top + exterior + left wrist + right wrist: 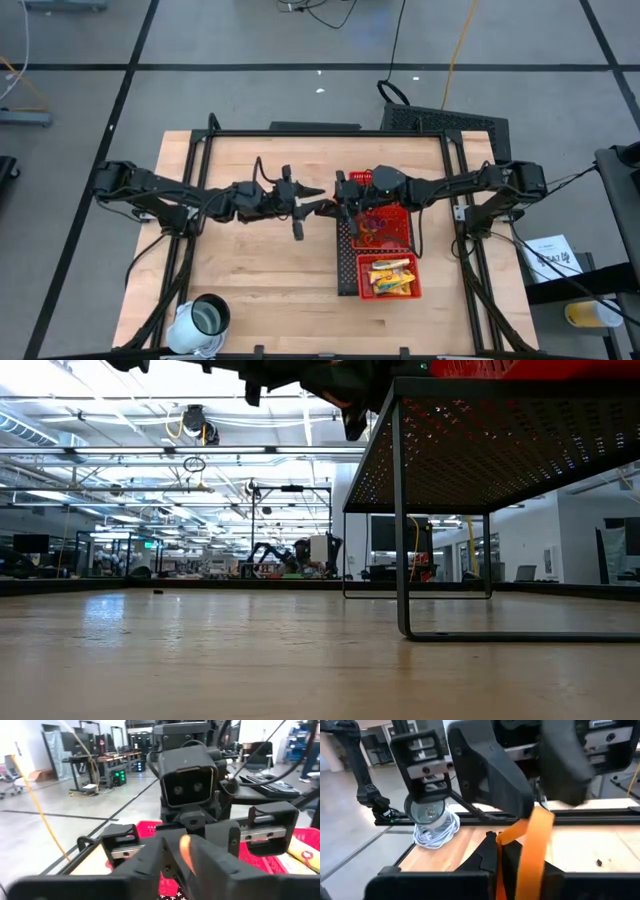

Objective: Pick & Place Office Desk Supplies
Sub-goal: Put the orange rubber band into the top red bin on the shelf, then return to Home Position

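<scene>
A flat orange rubber band (532, 840) stretches between my two grippers, which meet tip to tip above the far left corner of the red mesh tray (347, 265). My left gripper (322, 207) reaches in from the table's left and is opening to let go of the band (185, 847). My right gripper (340, 200) comes from the right, its fingers close on either side of the band. Yellow packets (392, 277) lie in the tray's near compartment. Rubber bands and small coloured pieces (378, 225) lie in the one behind it. My left gripper (181, 865) has the band's upper end (540, 814) loosely between its two opening fingers, coming level from the table's left. The band is lifted clear. My right gripper (520, 872) has the band's lower stretch (522, 870) between its fingers, coming level from the right; the fingers hide the exact contact. One strand (509, 836) runs slack toward one fingertip.
A white cup (205, 320) lies on its side near the table's near left corner. The tray stands on thin legs (402, 520) right of the table's middle. Bare wood (270, 270) spreads to its left. A dark frame (325, 134) borders the far edge.
</scene>
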